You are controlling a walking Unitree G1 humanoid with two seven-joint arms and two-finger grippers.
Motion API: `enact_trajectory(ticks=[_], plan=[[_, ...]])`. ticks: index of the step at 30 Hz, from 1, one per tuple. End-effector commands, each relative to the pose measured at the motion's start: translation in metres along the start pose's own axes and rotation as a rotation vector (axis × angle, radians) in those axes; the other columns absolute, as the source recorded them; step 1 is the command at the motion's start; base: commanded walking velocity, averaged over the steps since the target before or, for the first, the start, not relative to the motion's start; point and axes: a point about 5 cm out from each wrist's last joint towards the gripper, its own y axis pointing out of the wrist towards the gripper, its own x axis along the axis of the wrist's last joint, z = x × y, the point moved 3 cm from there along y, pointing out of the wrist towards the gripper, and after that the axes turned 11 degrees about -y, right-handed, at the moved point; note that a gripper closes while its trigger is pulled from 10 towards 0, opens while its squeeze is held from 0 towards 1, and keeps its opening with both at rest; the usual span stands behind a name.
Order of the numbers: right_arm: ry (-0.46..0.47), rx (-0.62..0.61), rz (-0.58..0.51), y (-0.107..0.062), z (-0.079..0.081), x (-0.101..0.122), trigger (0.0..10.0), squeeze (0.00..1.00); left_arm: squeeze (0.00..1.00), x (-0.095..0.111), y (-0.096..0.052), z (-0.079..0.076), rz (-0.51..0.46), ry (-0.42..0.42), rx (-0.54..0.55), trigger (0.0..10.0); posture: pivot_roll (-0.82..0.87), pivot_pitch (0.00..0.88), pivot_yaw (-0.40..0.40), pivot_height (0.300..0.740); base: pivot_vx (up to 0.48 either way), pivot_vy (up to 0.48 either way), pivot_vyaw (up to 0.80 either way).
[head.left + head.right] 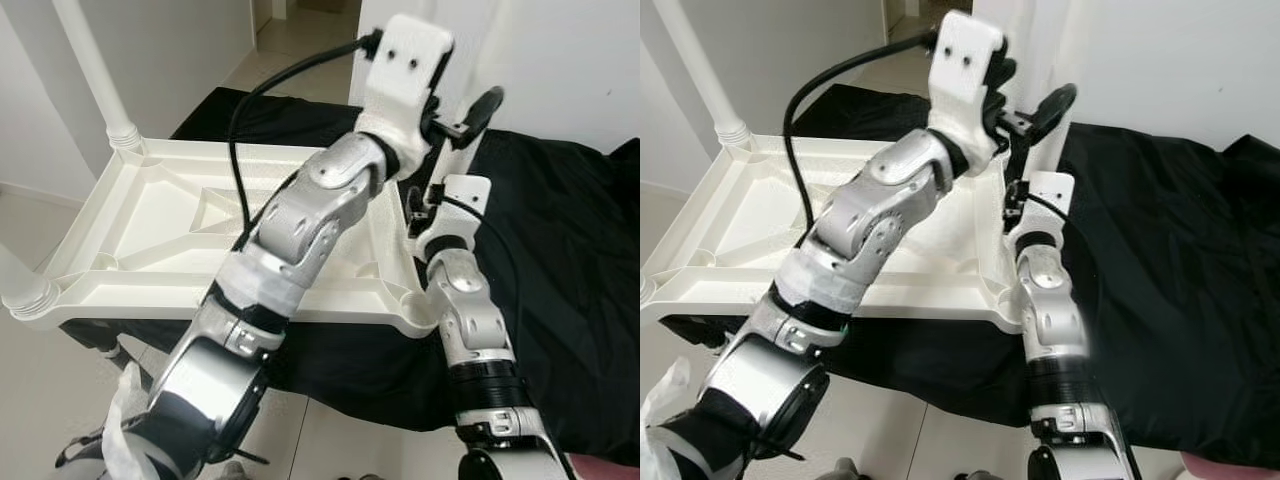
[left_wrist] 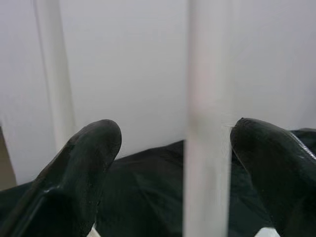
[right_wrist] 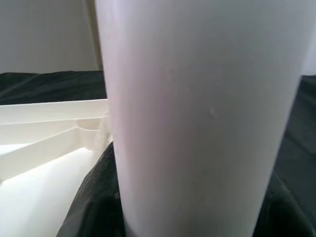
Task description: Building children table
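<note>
Left hand (image 2: 173,163) open short of table leg (image 2: 207,148)

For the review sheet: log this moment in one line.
left gripper: open short of white leg | right gripper: against same leg, fingers unseen | tabletop: upside down on black cloth

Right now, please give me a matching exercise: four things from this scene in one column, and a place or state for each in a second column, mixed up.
Things:
1. tabletop
2. black cloth
3. far-left leg
4. left claw

Places or states:
A. open, fingers short of a white leg
B. standing upright in a corner socket
C. lying upside down, ribs showing
D. spread under the white parts

Pairs: 1-C, 2-D, 3-B, 4-A
</note>
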Motion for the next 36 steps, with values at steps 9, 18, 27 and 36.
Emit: enact_trajectory(ticks=[9, 18, 27, 36], plan=[[-0.002, 0.023, -0.013, -0.012, -0.009, -0.004, 10.0, 0.00, 0.00, -0.015, -0.024, 0.002, 0.003, 0.037, -0.021, 10.0, -0.02, 0.109, -0.020, 0.740, 0.000, 0.000, 0.00], [0.003, 0.074, -0.083, -0.029, -0.011, -0.001, 10.0, 0.00, 0.00, -0.047, -0.056, 0.010, 0.076, 0.071, -0.014, 10.0, -0.02, 0.119, -0.019, 0.740, 0.000, 0.000, 0.00], [0.033, 0.123, -0.143, -0.047, -0.003, 0.003, 10.0, 0.00, 0.00, -0.077, -0.090, 0.008, 0.215, 0.013, -0.091, 10.0, -0.02, 0.129, -0.019, 0.740, 0.000, 0.000, 0.00], [0.053, 0.174, -0.165, -0.059, 0.002, 0.003, 10.0, 0.00, 0.00, -0.098, -0.119, 0.007, 0.297, -0.017, -0.120, 10.0, -0.02, 0.136, -0.026, 0.740, 0.000, 0.000, 0.00]])
